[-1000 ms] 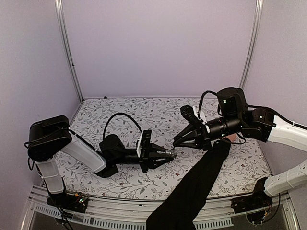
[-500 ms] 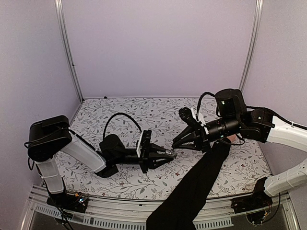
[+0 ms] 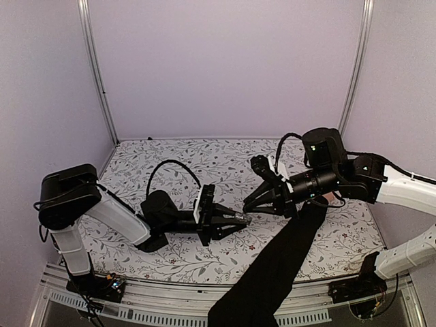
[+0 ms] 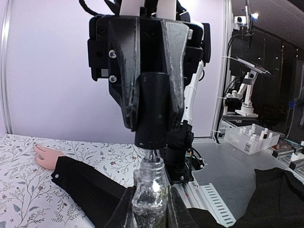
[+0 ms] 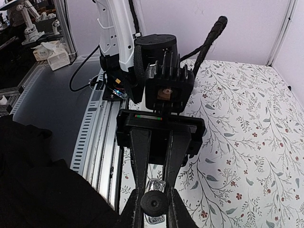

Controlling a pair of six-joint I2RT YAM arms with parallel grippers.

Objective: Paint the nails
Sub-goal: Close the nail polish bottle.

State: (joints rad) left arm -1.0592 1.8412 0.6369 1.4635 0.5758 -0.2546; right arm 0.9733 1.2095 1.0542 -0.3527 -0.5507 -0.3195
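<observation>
Where the leaf-print table (image 3: 170,163) fills the floor of the cell, the two arms meet near its middle: the left arm (image 3: 116,218) lies low and stretched along the surface, and the right arm (image 3: 402,191) reaches in from the right, higher up. A long black sleeve (image 3: 272,272) runs diagonally from the near edge up under the right arm. The forearm lies flat on the table, presumably so the fingers sit steady for the brush. The left gripper (image 3: 235,218) is clenched on a small glass bottle (image 4: 149,192), neck up and open, with glittery contents. It likely serves as a fixed stand so the other arm can dip. The right gripper (image 3: 251,204) is clamped round the black cap (image 4: 154,109), directly above the neck, and a thin stem (image 4: 151,154) runs from the cap into the mouth. This reads as loading the brush or drawing it out; I cannot say which. The hand (image 4: 46,157) rests flat on the table, bare, well apart from the bottle. From above it is almost wholly hidden behind the right arm, with only a sliver of skin showing. The nails sit at that hand's fingertips but are too small to make out in any view, so no polish can be judged. The brush tip is hidden inside the glass, and the sleeve is cut off at the lower frame edge.
</observation>
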